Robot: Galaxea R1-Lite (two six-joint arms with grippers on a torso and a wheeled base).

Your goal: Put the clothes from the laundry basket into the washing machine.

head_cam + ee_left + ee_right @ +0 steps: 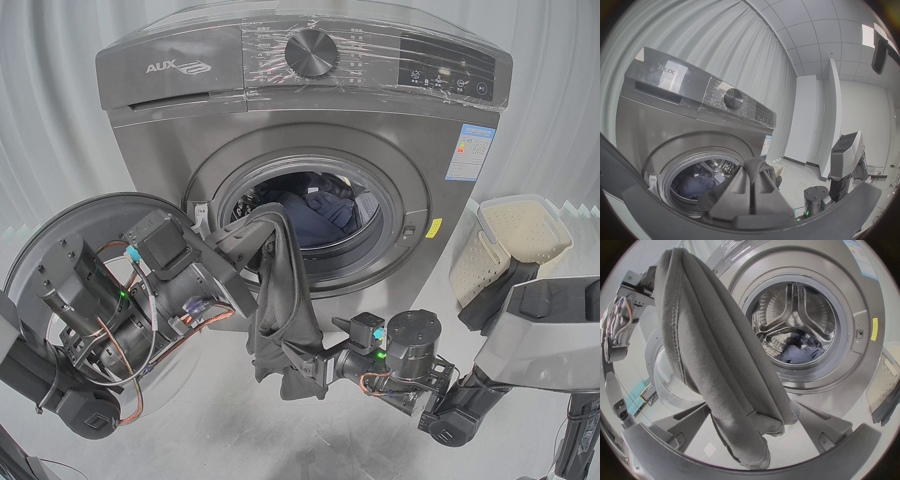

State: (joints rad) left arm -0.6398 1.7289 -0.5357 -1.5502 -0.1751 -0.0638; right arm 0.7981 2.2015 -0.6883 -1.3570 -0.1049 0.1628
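A pale pleated curtain [725,47] hangs from a ceiling [818,34] of square tiles; one lit panel [868,36] is set among them; a white pillar [833,118] stands before a white wall [868,125]; the floor [219,431] is pale grey and faintly glossy.

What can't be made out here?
- Head view: the right arm covers the lower part of the cream perforated plastic laundry basket, so remaining clothes are unknown.
- Head view: the dark grey cloth garment hides part of the drum in the grey metal washing machine.
- Left wrist view: panel print too small.
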